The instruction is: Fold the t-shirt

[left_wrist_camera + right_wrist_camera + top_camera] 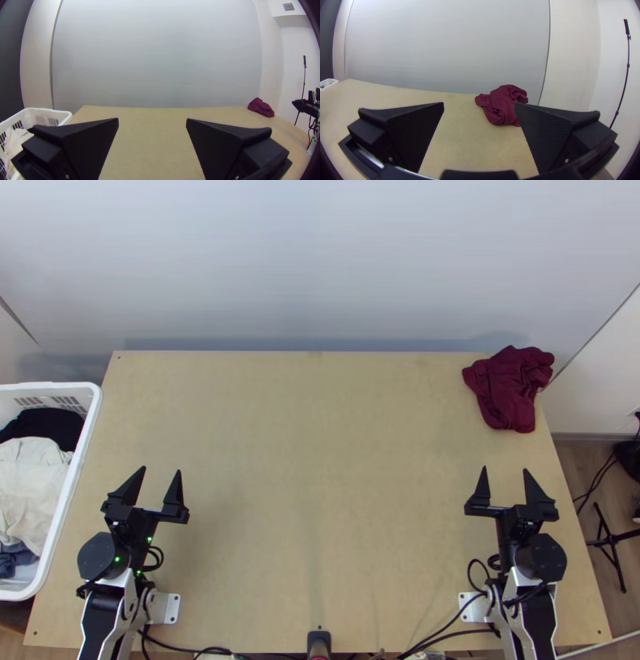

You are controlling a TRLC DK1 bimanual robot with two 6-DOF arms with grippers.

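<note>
A dark red cloth (510, 388) lies bunched at the table's far right corner in the top view; its sleeves and hem cannot be told apart. My left gripper (162, 473) is open over the table's left part, far from the cloth. My right gripper (504, 470) stands open on the right side, nearer the viewer than the cloth and apart from it. In the left wrist view the cloth (261, 107) is far beyond my left gripper (152, 120). The right wrist view has the bunched cloth (502, 105) beyond my right gripper (479, 105), partly behind one finger.
A white basket (76, 480) holding white, black and blue clothes stands at the table's left edge. The wooden table (312, 484) stretches between the arms. Cables (432, 638) run along its near edge. A black stand (610, 540) is on the floor at the right.
</note>
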